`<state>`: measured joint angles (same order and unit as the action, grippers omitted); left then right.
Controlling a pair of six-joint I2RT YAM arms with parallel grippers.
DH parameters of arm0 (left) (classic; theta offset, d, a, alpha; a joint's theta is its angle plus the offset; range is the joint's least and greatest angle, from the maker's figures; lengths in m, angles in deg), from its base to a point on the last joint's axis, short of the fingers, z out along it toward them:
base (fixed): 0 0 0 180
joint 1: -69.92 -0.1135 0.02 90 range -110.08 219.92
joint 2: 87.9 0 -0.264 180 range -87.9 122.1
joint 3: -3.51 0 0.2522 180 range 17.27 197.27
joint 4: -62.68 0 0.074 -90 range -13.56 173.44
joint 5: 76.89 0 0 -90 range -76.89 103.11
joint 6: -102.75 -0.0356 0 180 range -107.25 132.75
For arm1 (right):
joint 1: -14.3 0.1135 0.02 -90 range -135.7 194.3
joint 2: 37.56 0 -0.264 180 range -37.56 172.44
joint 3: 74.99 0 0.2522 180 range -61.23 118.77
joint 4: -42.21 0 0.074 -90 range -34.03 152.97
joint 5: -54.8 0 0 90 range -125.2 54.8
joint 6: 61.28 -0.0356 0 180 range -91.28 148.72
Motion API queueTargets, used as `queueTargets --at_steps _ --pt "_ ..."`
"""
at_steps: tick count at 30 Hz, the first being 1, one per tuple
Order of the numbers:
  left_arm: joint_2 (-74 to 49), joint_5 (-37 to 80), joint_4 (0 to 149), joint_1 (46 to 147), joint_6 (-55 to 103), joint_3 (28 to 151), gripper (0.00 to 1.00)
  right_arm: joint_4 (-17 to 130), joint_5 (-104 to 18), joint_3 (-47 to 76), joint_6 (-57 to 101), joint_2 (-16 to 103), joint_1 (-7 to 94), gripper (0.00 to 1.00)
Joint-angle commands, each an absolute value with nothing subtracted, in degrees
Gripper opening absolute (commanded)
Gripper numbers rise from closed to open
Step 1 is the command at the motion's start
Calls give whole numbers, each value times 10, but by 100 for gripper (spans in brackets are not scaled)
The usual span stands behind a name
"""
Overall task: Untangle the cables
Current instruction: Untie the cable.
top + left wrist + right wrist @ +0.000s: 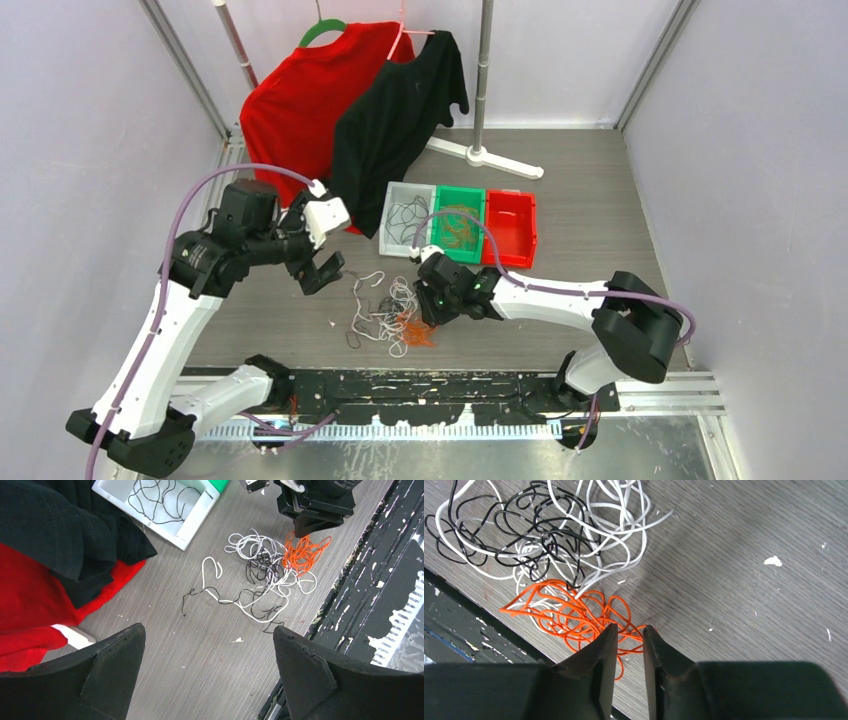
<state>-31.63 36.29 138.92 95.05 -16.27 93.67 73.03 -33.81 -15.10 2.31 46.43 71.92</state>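
The cables [385, 312] lie tangled on the table in front of the arm bases: white and black loops [549, 535] with an orange bunch [569, 610] at their near right side. My right gripper [629, 627] is down at the orange bunch, its jaws a narrow gap apart with orange strands crossing between the tips. In the top view the right gripper [432, 315] sits right of the pile. My left gripper [322, 272] hovers left of and above the tangle [260, 575], wide open and holding nothing [207, 629].
Three bins stand behind the pile: a white one [390, 200] holding black cords, a green one [460, 190] with orange-brown cords, and a red one [510, 195]. A red shirt [295, 100] and a black shirt [400, 110] hang at the back left. A stand base [490, 158] lies behind the bins.
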Motion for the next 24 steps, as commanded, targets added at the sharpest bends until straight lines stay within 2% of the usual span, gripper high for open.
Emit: queueTargets --at_steps 1,3,7,8,10,11,14,21,22,23,24 --pt "-331 375 1382 953 -170 934 98 717 -343 -119 35 473 717 27" --pt "-331 375 1382 953 -172 937 98 717 -351 -122 37 467 717 23" --pt "-331 377 1386 952 -178 944 98 724 -388 -130 40 456 718 22" --pt "-330 376 1386 953 -180 945 98 728 -396 -132 36 454 718 18" --pt "-331 377 1386 952 -182 945 98 730 -413 -136 14 448 719 3" --pt "-332 377 1388 953 -183 946 98 735 -426 -134 -2 443 718 1" --pt "-332 378 1401 953 -187 950 98 748 -433 -130 -31 406 721 1" --pt "-334 390 1406 952 -185 952 98 839 -369 -93 -13 305 721 1" --pt "-334 392 1406 952 -184 953 98 835 -369 -103 -13 303 722 7" --pt "-334 393 1406 952 -183 953 98 825 -364 -115 -21 300 724 22" --pt "-334 394 1407 952 -181 954 98 809 -358 -131 -29 301 729 33"
